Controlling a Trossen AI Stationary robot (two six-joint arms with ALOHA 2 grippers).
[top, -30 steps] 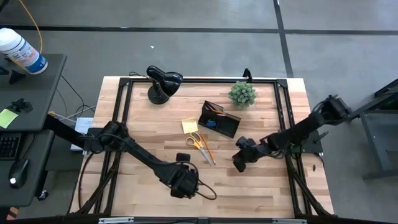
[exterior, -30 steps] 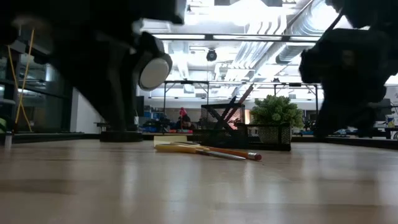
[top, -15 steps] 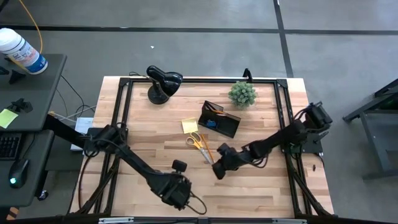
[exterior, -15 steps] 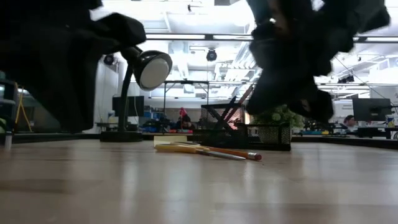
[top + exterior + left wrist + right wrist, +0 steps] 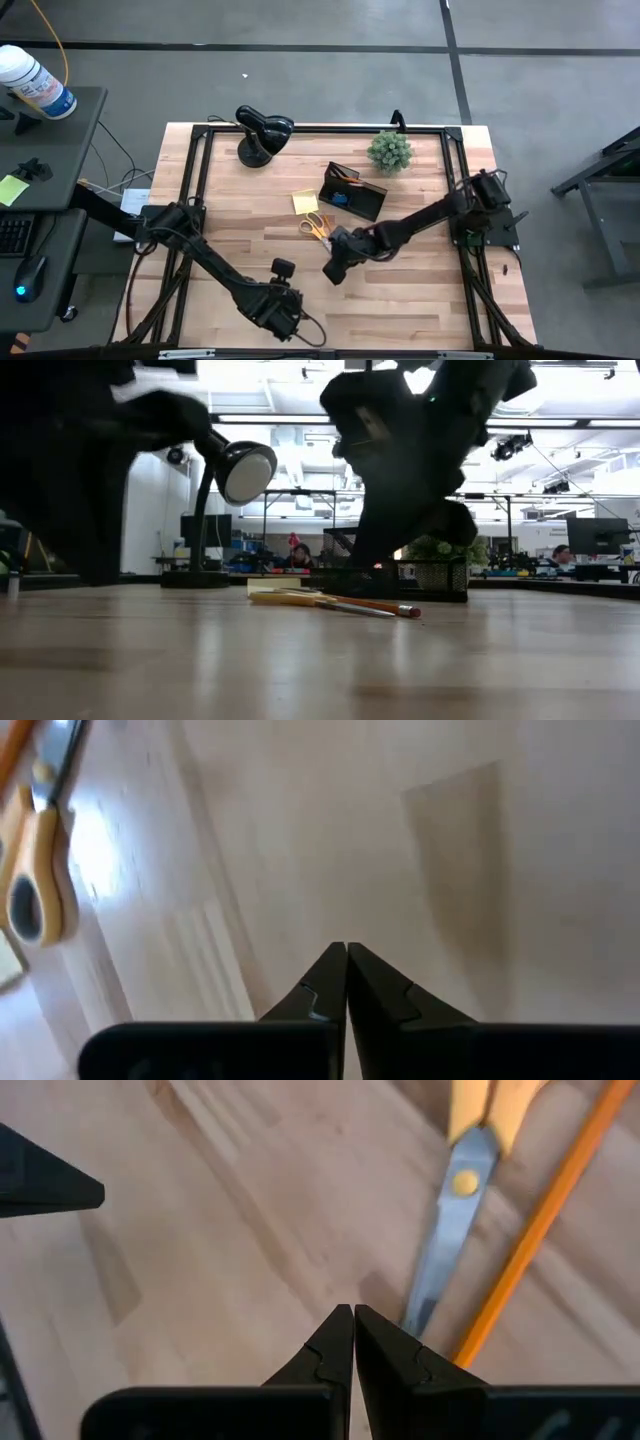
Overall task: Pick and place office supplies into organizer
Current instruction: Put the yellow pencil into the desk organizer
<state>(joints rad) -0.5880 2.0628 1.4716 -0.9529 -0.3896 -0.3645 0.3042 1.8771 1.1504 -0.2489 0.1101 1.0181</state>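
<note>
Far left, the desk lamp (image 5: 262, 133) stood at the counter's (image 5: 420, 300) back edge. Down at the front, the left gripper (image 5: 283, 322) hung low over bare wood, fingers (image 5: 318, 988) clenched together, nothing in them. Moving right: the yellow sticky-note pad (image 5: 305, 201) lay flat beside the organizer (image 5: 353, 191), and just in front of it sat the orange-handled scissors (image 5: 316, 226) with an orange pencil (image 5: 334, 243) alongside. The right gripper (image 5: 333, 272) was there too, hovering near the scissors' blade tip, fingers (image 5: 326, 1349) pressed tight and empty. The potted plant (image 5: 389, 151) stood behind the organizer.
</note>
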